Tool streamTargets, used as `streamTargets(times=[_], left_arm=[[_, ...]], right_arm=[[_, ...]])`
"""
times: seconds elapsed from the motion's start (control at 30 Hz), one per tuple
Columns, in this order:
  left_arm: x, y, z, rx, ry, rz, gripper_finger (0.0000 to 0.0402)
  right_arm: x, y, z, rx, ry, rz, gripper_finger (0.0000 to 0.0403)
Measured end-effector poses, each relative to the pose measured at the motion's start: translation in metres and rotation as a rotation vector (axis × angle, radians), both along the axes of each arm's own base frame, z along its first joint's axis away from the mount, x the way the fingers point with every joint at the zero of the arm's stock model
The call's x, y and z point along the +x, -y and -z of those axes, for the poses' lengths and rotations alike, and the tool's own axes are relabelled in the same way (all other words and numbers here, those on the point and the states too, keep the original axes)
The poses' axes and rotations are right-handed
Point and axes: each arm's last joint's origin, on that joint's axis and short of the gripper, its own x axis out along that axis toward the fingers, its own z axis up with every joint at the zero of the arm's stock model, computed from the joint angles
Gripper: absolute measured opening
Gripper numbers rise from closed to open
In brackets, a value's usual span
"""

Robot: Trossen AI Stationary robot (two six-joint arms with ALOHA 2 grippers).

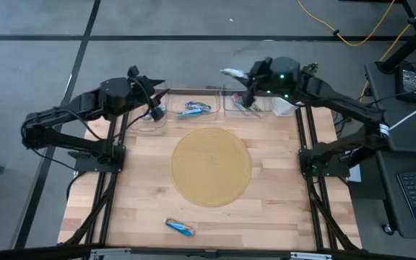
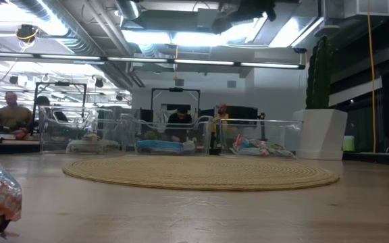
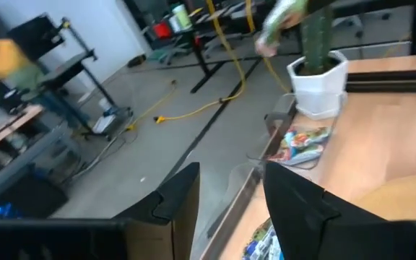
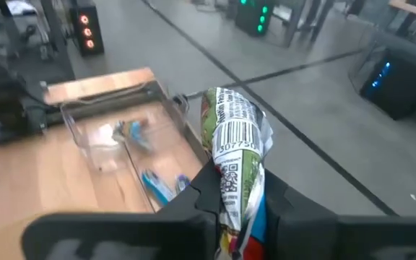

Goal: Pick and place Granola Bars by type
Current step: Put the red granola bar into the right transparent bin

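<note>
Green-wrapped granola bar [image 4: 235, 155] is pinched in your right hand [image 4: 241, 195] — lower it into the right-end bin [image 1: 248, 107] before releasing — left hand [image 3: 230, 209] hovers half-open.

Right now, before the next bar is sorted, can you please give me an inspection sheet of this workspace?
Surface: wooden table with a round tan mat in the middle.
Job's things: one blue granola bar lies alone near the front edge; more bars in the middle clear bin and right clear bin; a green wrapped bar is held.
Clutter: white planter with a green plant at the far right corner.
Grippers: left gripper open, empty, over the left clear bin; right gripper shut on the green wrapped bar.
Cables: yellow cable on the floor.
Surroundings: people at desks behind the table.
</note>
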Motion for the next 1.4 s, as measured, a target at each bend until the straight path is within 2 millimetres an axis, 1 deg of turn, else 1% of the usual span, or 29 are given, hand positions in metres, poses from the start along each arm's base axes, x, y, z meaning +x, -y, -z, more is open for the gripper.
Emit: streamTargets(times=[0.13, 0.23, 0.33, 0.47, 0.53, 0.7, 0.8, 0.87, 0.97, 1.03, 1.13, 1.2, 1.3, 1.4], left_arm=[[0.004, -0.006, 0.003, -0.043, 0.029, -0.053, 0.0144], [0.007, -0.01, 0.005, -0.077, 0.05, -0.085, 0.0143], [0.011, -0.014, 0.008, -0.107, 0.063, -0.11, 0.0143], [0.018, -0.016, 0.011, -0.124, 0.062, -0.111, 0.0143], [0.02, -0.017, 0.012, -0.126, 0.058, -0.11, 0.0143], [0.029, -0.019, 0.014, -0.127, 0.068, -0.11, 0.0143], [0.034, -0.021, 0.015, -0.13, 0.087, -0.111, 0.0143], [0.037, -0.021, 0.016, -0.138, 0.091, -0.108, 0.0143], [0.04, -0.022, 0.018, -0.151, 0.088, -0.101, 0.0143], [0.041, -0.022, 0.019, -0.165, 0.094, -0.092, 0.0143], [0.041, -0.021, 0.019, -0.172, 0.099, -0.092, 0.0143], [0.042, -0.021, 0.02, -0.175, 0.099, -0.093, 0.0143], [0.042, -0.021, 0.02, -0.179, 0.105, -0.095, 0.0143], [0.042, -0.021, 0.02, -0.18, 0.106, -0.096, 0.0143]], right_arm=[[-0.015, 0.0, -0.002, -0.002, -0.054, 0.002, 0.0033], [-0.024, 0.0, -0.003, 0.004, -0.083, -0.008, 0.0041], [-0.029, 0.0, -0.001, 0.021, -0.108, -0.023, 0.0048], [-0.033, 0.008, 0.0, 0.04, -0.127, -0.065, 0.0036], [-0.036, 0.014, -0.007, 0.033, -0.133, -0.085, 0.0032], [-0.047, 0.031, -0.041, -0.004, -0.178, -0.057, 0.0036], [-0.052, 0.042, -0.048, 0.008, -0.234, -0.021, 0.0051], [-0.055, 0.049, -0.046, 0.017, -0.272, -0.004, 0.0051], [-0.058, 0.062, -0.036, 0.05, -0.335, 0.021, 0.0039], [-0.058, 0.071, -0.024, 0.075, -0.383, 0.024, 0.0032], [-0.055, 0.084, 0.002, 0.149, -0.422, 0.002, 0.0029], [-0.052, 0.093, 0.021, 0.203, -0.435, -0.026, 0.0035], [-0.044, 0.102, 0.052, 0.266, -0.477, -0.043, 0.005], [-0.038, 0.109, 0.077, 0.312, -0.516, -0.05, 0.005]])
